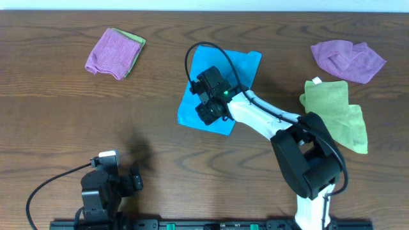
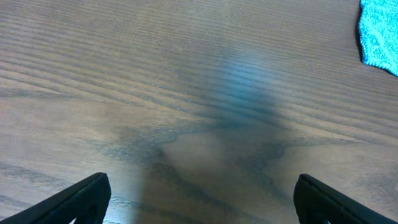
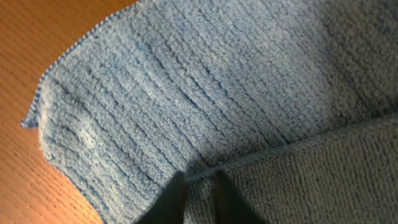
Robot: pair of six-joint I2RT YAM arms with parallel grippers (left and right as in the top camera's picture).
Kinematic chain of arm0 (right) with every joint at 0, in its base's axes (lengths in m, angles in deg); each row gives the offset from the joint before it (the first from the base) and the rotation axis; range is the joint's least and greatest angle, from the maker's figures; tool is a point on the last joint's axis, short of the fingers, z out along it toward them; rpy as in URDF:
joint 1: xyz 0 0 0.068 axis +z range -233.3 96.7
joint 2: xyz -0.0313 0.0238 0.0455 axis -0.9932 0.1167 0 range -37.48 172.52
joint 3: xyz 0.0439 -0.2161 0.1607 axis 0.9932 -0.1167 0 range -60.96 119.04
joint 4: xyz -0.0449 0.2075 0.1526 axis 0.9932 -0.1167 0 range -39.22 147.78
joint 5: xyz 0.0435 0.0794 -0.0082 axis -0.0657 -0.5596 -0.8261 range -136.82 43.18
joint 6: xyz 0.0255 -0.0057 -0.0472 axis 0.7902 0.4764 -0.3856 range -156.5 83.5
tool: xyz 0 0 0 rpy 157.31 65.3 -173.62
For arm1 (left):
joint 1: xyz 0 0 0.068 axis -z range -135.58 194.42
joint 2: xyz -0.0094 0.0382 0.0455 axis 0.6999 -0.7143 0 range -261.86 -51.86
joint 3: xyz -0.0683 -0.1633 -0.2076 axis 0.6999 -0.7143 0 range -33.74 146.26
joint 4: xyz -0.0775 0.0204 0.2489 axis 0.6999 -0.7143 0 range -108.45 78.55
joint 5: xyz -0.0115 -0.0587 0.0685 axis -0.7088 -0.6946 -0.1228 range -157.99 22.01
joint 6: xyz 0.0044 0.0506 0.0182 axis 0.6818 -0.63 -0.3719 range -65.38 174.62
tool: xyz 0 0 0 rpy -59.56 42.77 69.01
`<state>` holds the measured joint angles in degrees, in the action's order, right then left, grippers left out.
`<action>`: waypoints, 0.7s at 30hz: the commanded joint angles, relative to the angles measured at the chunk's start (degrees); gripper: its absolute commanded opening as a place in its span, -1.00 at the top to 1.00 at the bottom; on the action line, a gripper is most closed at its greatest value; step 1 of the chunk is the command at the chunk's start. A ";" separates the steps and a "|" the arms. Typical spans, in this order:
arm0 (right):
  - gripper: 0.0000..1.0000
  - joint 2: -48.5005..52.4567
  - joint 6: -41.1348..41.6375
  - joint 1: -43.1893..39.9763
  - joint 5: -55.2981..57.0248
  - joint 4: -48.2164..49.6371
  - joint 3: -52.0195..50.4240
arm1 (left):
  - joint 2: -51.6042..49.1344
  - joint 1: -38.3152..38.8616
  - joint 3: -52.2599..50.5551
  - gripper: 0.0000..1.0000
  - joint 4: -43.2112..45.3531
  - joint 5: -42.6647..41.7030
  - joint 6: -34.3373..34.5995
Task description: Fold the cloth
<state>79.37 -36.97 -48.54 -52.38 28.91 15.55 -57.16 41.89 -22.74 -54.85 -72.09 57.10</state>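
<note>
From overhead, the blue cloth point(image 1: 241, 65) lies near the middle of the bench point(image 1: 57, 121), partly flattened, with its middle hidden under the right arm's black wrist. The right hand point(image 1: 203, 96) sits low over that cloth, its arm reaching in from the bench's near right edge. The left hand point(image 1: 118, 176) is by the near left edge, well apart from the blue cloth. A purple cloth on a green one point(image 1: 112, 52) lies at the far left, a crumpled purple cloth point(image 1: 348, 59) at the far right, and a light green cloth point(image 1: 335, 112) just below that. In the left wrist view, the left hand point(image 2: 202, 199) is spread wide with nothing between its fingers point(image 2: 90, 196), bare wood grain below, and a corner of the blue cloth point(image 2: 380, 34) shows at the upper right. In the right wrist view, the blue cloth point(image 3: 186, 93) fills nearly the whole frame, with a second layer lying across its lower right. The right hand point(image 3: 198, 199) is closed, its dark fingers point(image 3: 177, 199) nearly together and pinching the edge of that upper layer; a strip of bench point(image 3: 31, 56) shows at the left.
</note>
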 commanded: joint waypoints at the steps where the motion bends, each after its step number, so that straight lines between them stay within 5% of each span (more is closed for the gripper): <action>1: 0.97 1.11 0.39 -0.24 1.68 0.20 0.52 | 0.33 0.02 -1.20 -0.91 -0.94 0.22 -1.22; 18: 0.97 -5.25 1.31 -0.24 5.11 -6.75 1.14 | 0.33 0.02 -1.20 -0.90 -0.94 0.22 -1.22; 19: 0.81 -5.25 1.29 -0.24 5.05 -6.93 1.14 | 0.33 0.02 -1.20 -0.91 -0.94 0.22 -1.22; 20: 0.36 -5.25 1.29 -0.22 4.83 -6.97 1.11 | 0.33 0.02 -1.20 -0.90 -0.94 0.22 -1.22; 21: 0.16 -5.20 1.29 -0.20 4.44 -6.95 1.11 | 0.33 0.02 -1.20 -0.91 -0.94 0.22 -1.22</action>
<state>75.40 -36.25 -48.54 -48.16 22.20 15.59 -57.16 41.89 -22.74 -54.85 -72.09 57.10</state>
